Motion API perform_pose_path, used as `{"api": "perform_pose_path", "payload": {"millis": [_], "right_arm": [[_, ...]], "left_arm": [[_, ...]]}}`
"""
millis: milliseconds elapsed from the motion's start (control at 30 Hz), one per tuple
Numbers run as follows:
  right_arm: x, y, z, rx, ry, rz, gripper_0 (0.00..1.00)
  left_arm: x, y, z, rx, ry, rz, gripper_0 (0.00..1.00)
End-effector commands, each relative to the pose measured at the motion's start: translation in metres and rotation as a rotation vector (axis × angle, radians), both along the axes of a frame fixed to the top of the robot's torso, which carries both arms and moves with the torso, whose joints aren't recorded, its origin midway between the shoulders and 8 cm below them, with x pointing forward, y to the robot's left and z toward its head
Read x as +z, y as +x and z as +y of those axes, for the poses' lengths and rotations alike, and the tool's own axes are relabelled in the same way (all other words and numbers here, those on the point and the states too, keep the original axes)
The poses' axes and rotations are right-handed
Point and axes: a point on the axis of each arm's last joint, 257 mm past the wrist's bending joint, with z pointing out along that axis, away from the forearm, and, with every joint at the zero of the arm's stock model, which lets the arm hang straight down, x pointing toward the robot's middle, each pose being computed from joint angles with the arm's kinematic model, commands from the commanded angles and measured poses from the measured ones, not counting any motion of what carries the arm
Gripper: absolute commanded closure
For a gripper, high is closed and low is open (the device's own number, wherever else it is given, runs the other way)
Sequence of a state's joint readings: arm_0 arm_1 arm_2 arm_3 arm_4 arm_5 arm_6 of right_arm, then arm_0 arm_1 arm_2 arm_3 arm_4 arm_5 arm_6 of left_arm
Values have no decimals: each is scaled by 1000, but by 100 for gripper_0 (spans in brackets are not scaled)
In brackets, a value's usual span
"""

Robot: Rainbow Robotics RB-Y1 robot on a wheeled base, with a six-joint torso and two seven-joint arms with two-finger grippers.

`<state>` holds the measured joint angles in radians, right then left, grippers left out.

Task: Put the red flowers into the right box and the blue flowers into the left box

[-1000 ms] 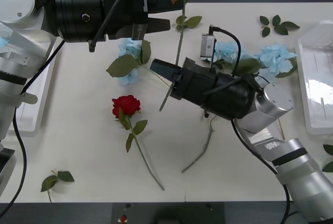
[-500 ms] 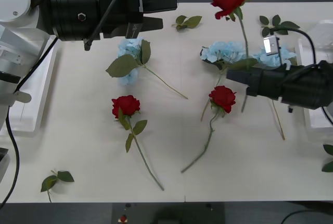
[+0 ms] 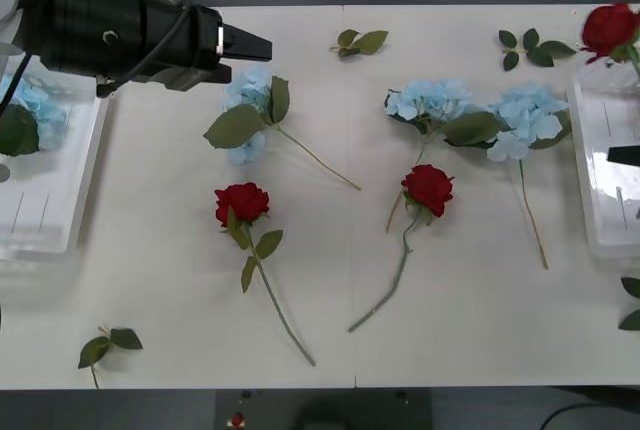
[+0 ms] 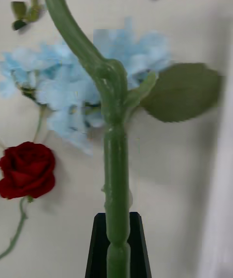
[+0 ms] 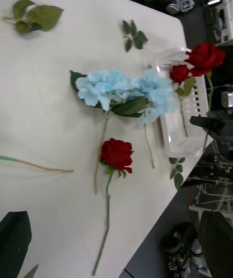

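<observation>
White table [image 3: 480, 330] — flowers scattered across it.
Right gripper [image 4: 118, 251] clamps a rose stem [image 4: 115, 161]; left gripper's [image 3: 255, 47] opening can't be judged.

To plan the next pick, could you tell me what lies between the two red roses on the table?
Front view: bare table between the left rose and the right rose.

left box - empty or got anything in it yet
Not empty: the left box already holds a blue flower with its green leaf at the far end; the near part is bare.
</observation>
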<state>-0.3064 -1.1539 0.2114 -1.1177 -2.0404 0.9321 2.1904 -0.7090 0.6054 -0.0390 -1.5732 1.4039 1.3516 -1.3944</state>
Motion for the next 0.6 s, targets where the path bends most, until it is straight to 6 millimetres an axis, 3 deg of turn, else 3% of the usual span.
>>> {"api": "perform_pose_path", "payload": {"millis": [33, 100, 333, 600], "right_arm": [[22, 8, -50, -42, -163, -40, 100], [22, 10, -75, -71, -256, -49, 100], [22, 19, -129, -146, -484, -89, 100], [17, 15, -178, -232, -610, -79, 100]], "left_arm": [[2, -1, 15, 12, 83, -22, 0], [-8, -4, 27, 19, 134, 1, 0], [-29, -17, 66, 42, 309, 65, 0], [-51, -29, 78, 79, 457, 116, 0]]}}
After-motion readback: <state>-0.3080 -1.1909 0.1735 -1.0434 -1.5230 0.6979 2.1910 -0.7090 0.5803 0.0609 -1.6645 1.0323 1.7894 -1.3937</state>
